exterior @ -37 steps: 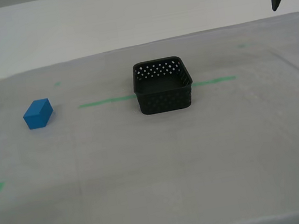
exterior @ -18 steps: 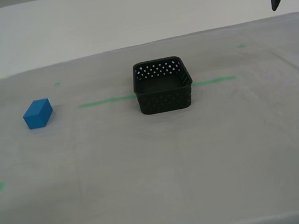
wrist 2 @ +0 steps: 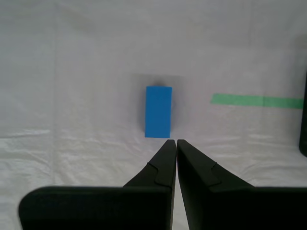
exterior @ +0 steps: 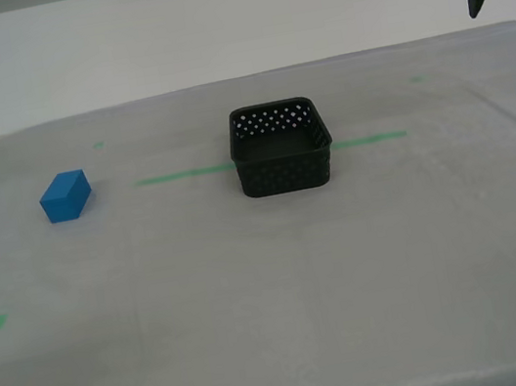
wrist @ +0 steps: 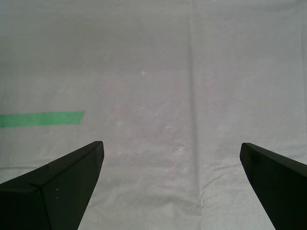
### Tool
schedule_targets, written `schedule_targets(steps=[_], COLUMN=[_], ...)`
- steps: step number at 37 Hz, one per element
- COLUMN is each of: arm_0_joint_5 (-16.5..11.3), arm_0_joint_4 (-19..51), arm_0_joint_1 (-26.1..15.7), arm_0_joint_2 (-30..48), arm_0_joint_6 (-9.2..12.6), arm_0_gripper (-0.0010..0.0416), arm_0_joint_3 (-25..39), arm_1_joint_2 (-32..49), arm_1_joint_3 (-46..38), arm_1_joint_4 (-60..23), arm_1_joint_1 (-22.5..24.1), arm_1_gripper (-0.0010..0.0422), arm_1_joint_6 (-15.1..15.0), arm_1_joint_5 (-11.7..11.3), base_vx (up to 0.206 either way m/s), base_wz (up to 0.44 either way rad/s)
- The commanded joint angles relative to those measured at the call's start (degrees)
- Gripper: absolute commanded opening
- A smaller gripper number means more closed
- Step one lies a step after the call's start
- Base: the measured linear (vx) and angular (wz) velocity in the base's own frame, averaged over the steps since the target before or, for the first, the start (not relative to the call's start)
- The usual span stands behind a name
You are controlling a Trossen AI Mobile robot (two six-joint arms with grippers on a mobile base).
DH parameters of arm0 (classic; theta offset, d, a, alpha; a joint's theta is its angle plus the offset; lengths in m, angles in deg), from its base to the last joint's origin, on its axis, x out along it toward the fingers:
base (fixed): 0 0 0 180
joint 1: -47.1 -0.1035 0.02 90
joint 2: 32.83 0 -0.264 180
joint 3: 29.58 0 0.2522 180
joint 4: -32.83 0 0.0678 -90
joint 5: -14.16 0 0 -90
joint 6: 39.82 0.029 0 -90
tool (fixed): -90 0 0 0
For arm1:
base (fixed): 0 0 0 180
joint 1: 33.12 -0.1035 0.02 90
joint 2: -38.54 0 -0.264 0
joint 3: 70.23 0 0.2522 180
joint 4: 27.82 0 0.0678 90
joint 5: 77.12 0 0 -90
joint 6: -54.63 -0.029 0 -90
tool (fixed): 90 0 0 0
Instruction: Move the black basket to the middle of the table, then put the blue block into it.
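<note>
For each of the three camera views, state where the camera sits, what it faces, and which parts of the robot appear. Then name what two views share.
Exterior view: off the robot, facing across the table at the black basket and blue block; dark arm parts show in both upper corners.
Second wrist view: on my second gripper, looking down at the block; fingers closed.
First wrist view: on my first gripper, over bare cloth; fingers apart.
Shared: the block and the green tape line.

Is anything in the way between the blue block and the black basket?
Nothing visible is. In the exterior view only bare cloth and a strip of green tape line lie between the blue block and the black basket.
</note>
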Motion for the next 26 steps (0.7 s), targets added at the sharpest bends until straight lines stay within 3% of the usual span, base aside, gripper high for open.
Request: schedule_targets(steps=[1,8,26], arm_0_joint_5=[0.15,0.15,0.15], arm_0_joint_4=[-0.39,-0.57,-0.7], arm_0_joint_1=[-0.04,-0.04,-0.04], arm_0_joint_2=[-0.02,-0.02,-0.02], arm_0_joint_6=[0.0,0.0,0.0], arm_0_gripper=[0.0399,0.0398,0.0399], arm_0_joint_3=[-0.04,-0.04,-0.04], arm_1_joint_2=[0.7,0.68,0.68], arm_1_joint_3=[-0.17,-0.04,0.15], arm_1_joint_4=[-0.44,-0.37,-0.13], arm_1_joint_1=[-0.07,-0.02,-0.11], arm_1_gripper=[0.0003,0.0052,0.0242], arm_1_joint_6=[-0.98,-1.44,-2.64], arm_1_joint_5=[-0.31,-0.94,-1.4], base_vx=[0.0,0.0,0.0], base_wz=[0.0,0.0,0.0])
